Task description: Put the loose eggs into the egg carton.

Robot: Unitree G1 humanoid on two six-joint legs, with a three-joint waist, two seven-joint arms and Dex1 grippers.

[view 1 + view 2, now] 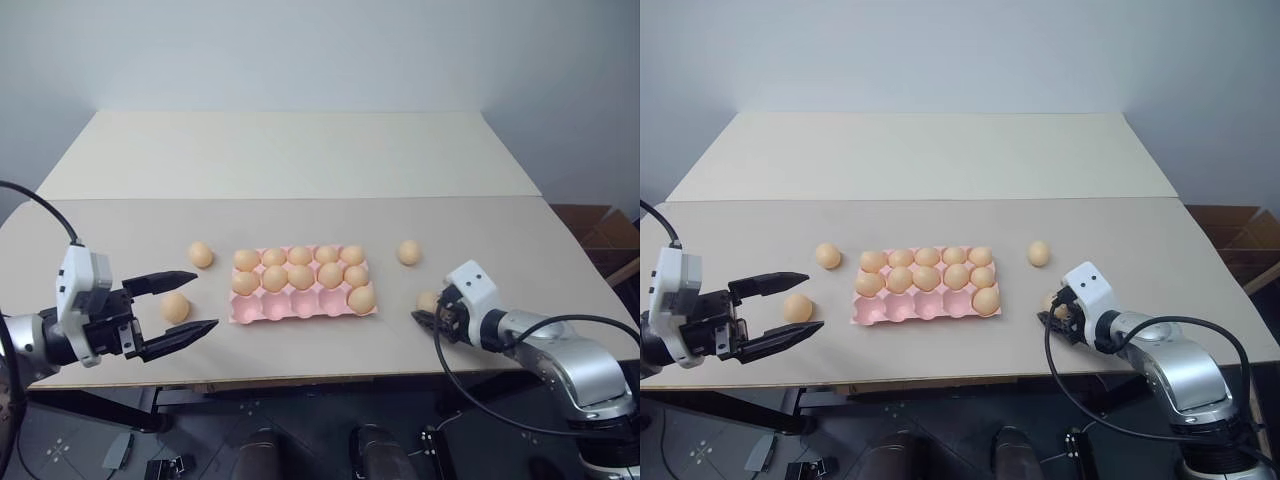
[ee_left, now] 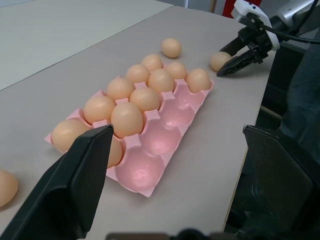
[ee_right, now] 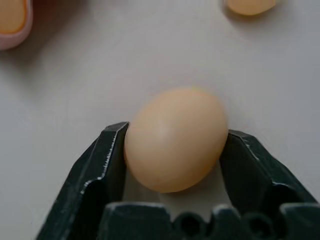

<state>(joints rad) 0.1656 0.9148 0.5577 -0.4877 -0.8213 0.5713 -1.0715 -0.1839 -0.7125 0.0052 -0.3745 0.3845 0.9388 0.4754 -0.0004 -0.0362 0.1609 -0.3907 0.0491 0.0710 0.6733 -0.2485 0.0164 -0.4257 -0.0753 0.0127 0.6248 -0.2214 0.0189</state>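
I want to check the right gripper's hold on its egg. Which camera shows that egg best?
The right wrist view: the egg sits large between the right gripper's two fingers, both pressed against its sides. The eye views show it mostly hidden behind the gripper; the left wrist view shows it small and far off.

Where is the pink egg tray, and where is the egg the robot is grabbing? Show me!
egg carton (image 1: 262, 312), left eye view, on the bare front row of cups.
egg in the right gripper (image 3: 175, 140), right wrist view, on the middle of its shell, between the two black fingers.
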